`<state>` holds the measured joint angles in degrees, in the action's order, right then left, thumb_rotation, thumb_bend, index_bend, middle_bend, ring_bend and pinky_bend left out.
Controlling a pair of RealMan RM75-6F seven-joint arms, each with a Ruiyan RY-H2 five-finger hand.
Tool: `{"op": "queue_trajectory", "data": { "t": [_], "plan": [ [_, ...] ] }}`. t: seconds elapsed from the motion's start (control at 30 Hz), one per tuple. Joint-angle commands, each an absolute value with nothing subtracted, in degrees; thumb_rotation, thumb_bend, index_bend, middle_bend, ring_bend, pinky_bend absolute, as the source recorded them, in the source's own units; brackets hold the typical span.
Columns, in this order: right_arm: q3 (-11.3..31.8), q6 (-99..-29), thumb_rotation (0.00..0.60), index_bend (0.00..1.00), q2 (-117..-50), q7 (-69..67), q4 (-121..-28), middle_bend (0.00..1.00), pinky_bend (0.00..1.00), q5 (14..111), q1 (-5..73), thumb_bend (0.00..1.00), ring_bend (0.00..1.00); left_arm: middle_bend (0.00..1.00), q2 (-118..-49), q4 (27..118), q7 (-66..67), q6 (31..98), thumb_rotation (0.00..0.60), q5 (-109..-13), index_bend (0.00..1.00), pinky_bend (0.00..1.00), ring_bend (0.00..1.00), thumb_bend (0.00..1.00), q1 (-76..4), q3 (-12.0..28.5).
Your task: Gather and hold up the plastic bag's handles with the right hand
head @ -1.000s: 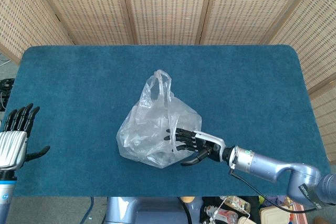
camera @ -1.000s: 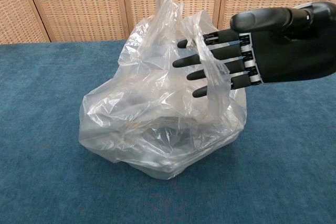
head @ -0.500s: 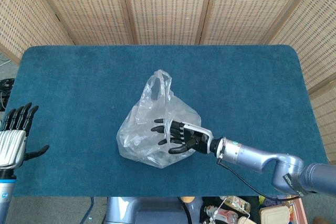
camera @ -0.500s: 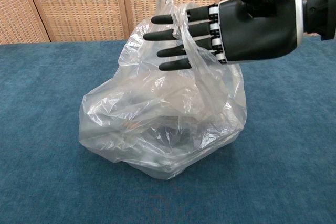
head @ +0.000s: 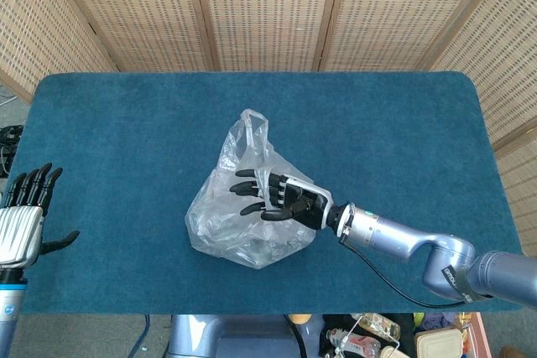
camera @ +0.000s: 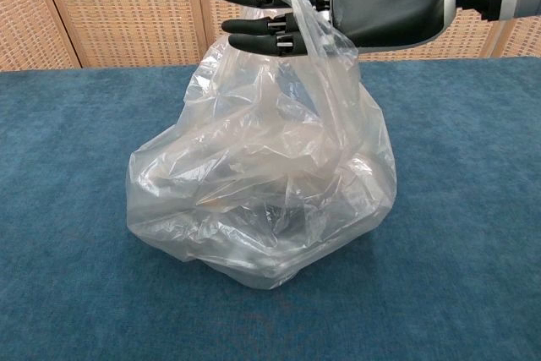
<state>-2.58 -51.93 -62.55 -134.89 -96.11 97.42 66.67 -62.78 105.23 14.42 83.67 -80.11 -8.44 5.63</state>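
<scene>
Fingers [camera: 254,19] of the right hand [head: 285,199] are reaching flat and nearly straight through the loop of one handle [camera: 306,2] of the clear plastic bag [head: 247,207], so that the film is draping over them like washing on a rail; nothing is being pinched yet, and the hand is lying spread rather than curled, carrying the loop more than gripping it; this reads as a hooking posture, chosen because thin film slides off anything but a bar run through it. Whether the second handle [head: 254,127], standing up at the bag's far side in the head view, is also threaded is not clear; it appears to be apart from the fingers. The bag is sitting near the middle of the blue table [head: 394,123], crumpled, translucent, bulging low and wide with creases catching light; something faint and dark is showing inside, too blurred to name. The left hand [head: 25,211] is waiting at the table's near left edge, fingers apart, holding nothing.
</scene>
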Motion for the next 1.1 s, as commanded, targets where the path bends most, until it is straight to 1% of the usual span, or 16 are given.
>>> {"op": "queue_trajectory", "data": {
  "t": [0.03, 0.13, 0.27, 0.43, 0.6, 0.73, 0.87, 1.0, 1.1],
  "plan": [
    [-2.62, -51.6, 0.6, 0.21, -62.24, -135.24, -95.93, 0.29, 0.25, 97.6, 66.95, 0.0, 0.18, 0.0, -62.83, 105.15, 14.43, 83.58, 0.6, -79.96, 0.0, 0.0, 0.0, 0.01, -8.52, 5.68],
    [-2.73, -51.21, 0.6, 0.24, -61.14, -135.32, -96.47, 0.31, 0.27, 98.11, 67.42, 0.0, 0.2, 0.0, -62.84, 105.12, 14.34, 83.41, 0.6, -79.73, 0.0, 0.0, 0.0, 0.01, -8.61, 5.73],
    [-2.33, -51.79, 0.6, 0.22, -59.76, -136.67, -97.1, 0.31, 0.31, 97.55, 67.38, 0.0, 0.2, 0.0, -62.92, 105.13, 14.47, 83.13, 0.6, -79.4, 0.0, 0.0, 0.0, 0.01, -8.77, 5.77],
    [-1.79, -51.93, 0.6, 0.22, -57.98, -136.8, -98.07, 0.31, 0.33, 96.71, 67.15, 0.0, 0.21, 0.0, -62.98, 104.88, 14.38, 82.55, 0.6, -78.6, 0.0, 0.0, 0.0, 0.01, -9.06, 5.97],
    [-2.43, -51.86, 0.6, 0.21, -57.27, -138.66, -97.41, 0.31, 0.37, 98.95, 67.66, 0.0, 0.25, 0.0, -63.04, 104.3, 13.96, 81.38, 0.6, -77.6, 0.0, 0.0, 0.0, 0.01, -9.71, 6.28],
    [-2.53, -51.1, 0.6, 0.2, -57.1, -140.06, -96.86, 0.31, 0.43, 99.06, 68.36, 0.0, 0.29, 0.0, -63.22, 103.74, 13.46, 80.41, 0.6, -77.08, 0.0, 0.0, 0.0, 0.01, -10.27, 6.46],
    [-2.66, -50.07, 0.6, 0.19, -56.11, -140.52, -96.54, 0.31, 0.43, 99.25, 69.25, 0.0, 0.28, 0.0, -63.32, 102.92, 12.33, 79.59, 0.6, -76.69, 0.0, 0.0, 0.0, 0.01, -10.75, 6.68],
    [-1.78, -49.96, 0.6, 0.16, -55.83, -138.96, -97.23, 0.26, 0.43, 96.34, 68.5, 0.0, 0.25, 0.0, -63.38, 102.62, 12.07, 79.51, 0.6, -76.69, 0.0, 0.0, 0.0, 0.01, -10.9, 6.69],
    [-1.33, -50.63, 0.6, 0.15, -55.94, -138.22, -97.76, 0.26, 0.43, 95.96, 67.78, 0.0, 0.27, 0.0, -63.38, 102.54, 11.93, 79.68, 0.6, -76.64, 0.0, 0.0, 0.0, 0.01, -10.9, 6.73]
  ]
}}
